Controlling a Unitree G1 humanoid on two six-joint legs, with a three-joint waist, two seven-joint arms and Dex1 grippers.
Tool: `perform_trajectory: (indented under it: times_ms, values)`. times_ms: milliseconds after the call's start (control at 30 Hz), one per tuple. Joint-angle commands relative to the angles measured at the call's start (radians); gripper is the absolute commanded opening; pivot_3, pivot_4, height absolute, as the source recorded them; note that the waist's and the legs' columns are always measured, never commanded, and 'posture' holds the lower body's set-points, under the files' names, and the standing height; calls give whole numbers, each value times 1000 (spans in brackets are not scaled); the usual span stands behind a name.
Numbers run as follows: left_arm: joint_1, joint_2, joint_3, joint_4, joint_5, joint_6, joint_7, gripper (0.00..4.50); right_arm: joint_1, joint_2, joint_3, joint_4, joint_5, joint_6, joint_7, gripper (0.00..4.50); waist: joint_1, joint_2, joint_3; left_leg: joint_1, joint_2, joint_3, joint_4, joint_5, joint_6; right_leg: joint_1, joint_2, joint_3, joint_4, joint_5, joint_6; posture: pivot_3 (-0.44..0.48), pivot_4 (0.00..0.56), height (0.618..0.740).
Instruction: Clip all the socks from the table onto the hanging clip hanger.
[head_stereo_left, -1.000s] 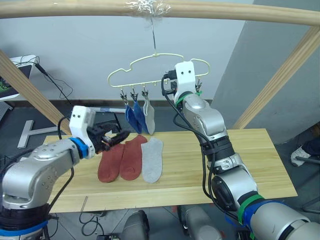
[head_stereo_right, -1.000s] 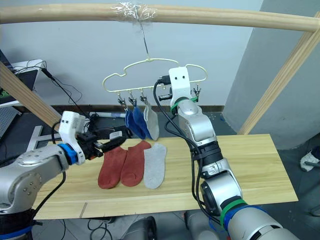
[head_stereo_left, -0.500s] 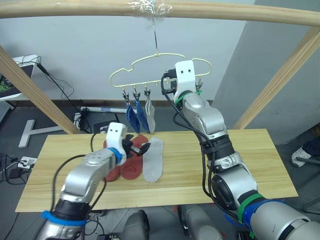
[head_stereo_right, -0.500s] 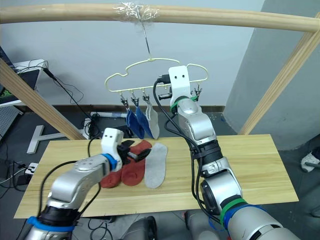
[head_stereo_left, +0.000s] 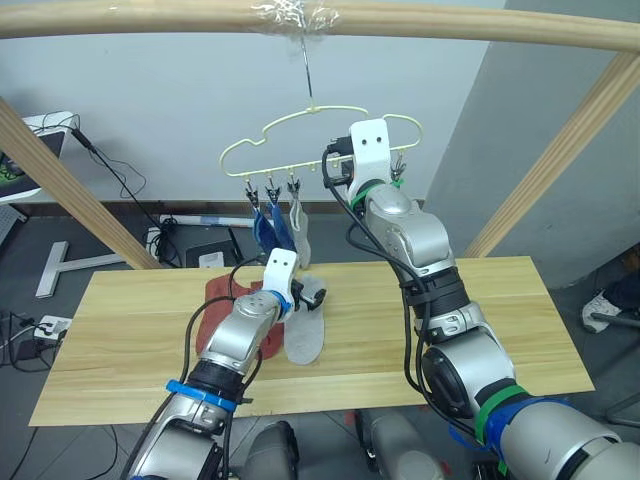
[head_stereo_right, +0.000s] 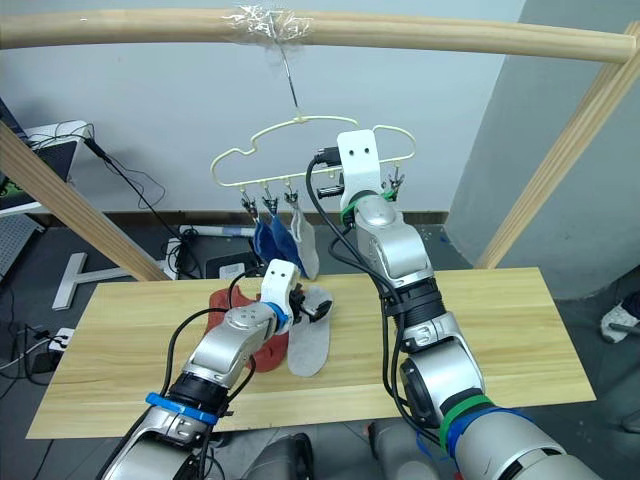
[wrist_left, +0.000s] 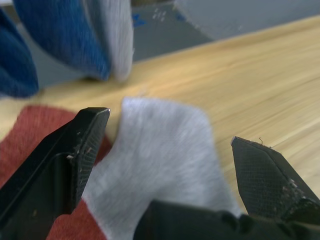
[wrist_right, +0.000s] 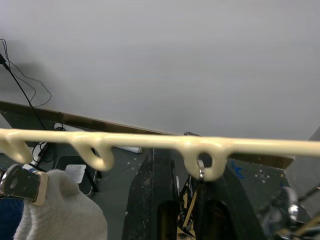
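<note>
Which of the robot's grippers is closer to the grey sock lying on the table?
The left. The left gripper is open right over the grey sock on the table. The right gripper is high up at the clip hanger.

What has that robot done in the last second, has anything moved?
The left hand has swung in from the table's left side and now sits open over the grey sock on the table, one finger on each side of it. The right hand stays up at the hanger, and three socks still hang clipped.
</note>
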Motion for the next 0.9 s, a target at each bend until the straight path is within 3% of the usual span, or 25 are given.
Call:
perform_trajectory:
  times_ms: [33, 367, 633, 733, 900]
  values:
    - [-38, -23, 5, 50, 35, -17, 7, 4500, -34, 6, -7, -36, -2, -5, -1, 5, 1, 0, 0, 0, 0, 0, 1, 0, 0, 0, 0, 0, 1, 0, 0, -233, 219, 740]
    - [-125, -80, 3, 219, 67, 21, -23, 4500, -33, 10, -10, -48, -4, 6, -5, 5, 0, 0, 0, 0, -1, 0, 5, 0, 0, 0, 2, 0, 3, 0, 1, -245, 221, 740]
    - [-136, -89, -12, 235, 81, 94, -66, 4500, -32, 11, -14, -55, -4, 11, -8, 5, -1, 0, 0, 0, -1, 0, 5, 0, 0, 1, 2, 0, 4, 0, 1, -252, 224, 740]
    - [-133, -85, -17, 228, 98, 90, -68, 3842, -34, 12, -15, -53, -3, 11, -10, 5, -1, 0, 0, 0, -1, 0, 5, 0, 0, 1, 2, 0, 4, 0, 1, -251, 224, 740]
    - [-134, -84, -11, 231, 111, 96, -75, 2309, -35, 13, -16, -49, -2, 8, -12, 5, -1, 0, 0, 0, -1, 0, 5, 0, 0, 1, 2, 1, 4, 0, 1, -251, 224, 740]
